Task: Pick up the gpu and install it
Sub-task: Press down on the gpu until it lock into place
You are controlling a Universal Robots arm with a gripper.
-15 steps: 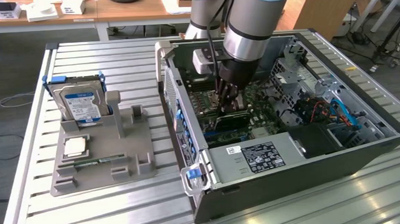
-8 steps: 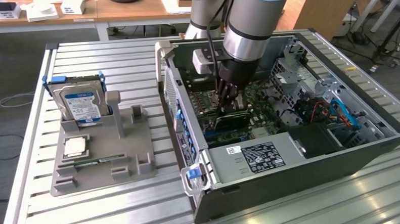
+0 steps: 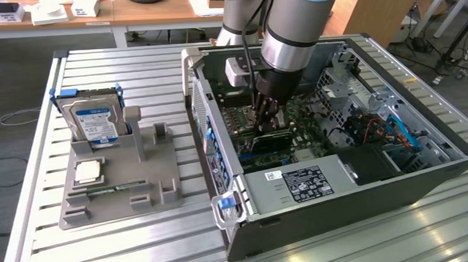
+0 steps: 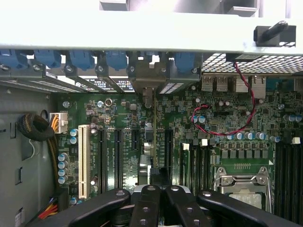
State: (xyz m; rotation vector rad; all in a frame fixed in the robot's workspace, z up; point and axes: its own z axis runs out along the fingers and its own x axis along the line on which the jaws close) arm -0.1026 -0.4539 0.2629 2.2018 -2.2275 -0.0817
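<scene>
- One arm is at work here, and you see its gripper lowered inside the open computer case, over the motherboard.
- The gripper is closed. In the wrist view its black fingers meet together over the top edge of a thin card standing on edge below them.
- That card reads as the gpu: in the exterior view you find it directly under the gripper, dark and upright, down among the expansion slots.
- From the wrist view the gpu runs straight away from the gripper toward the rear wall of the case, its metal bracket touching the row of blue slot clips.
- Its long axis lies along the slots, parallel to the white slot nearby. The gripper sits above the card's near end, so the relation that matters is plainly vertical: card below, gripper above, slot beneath both.
- I judge the card is in or at its slot; whether it is fully seated you cannot tell.
- On the counter, the grey holder stands well apart to the exterior view's left, carrying the hard drive.
</scene>
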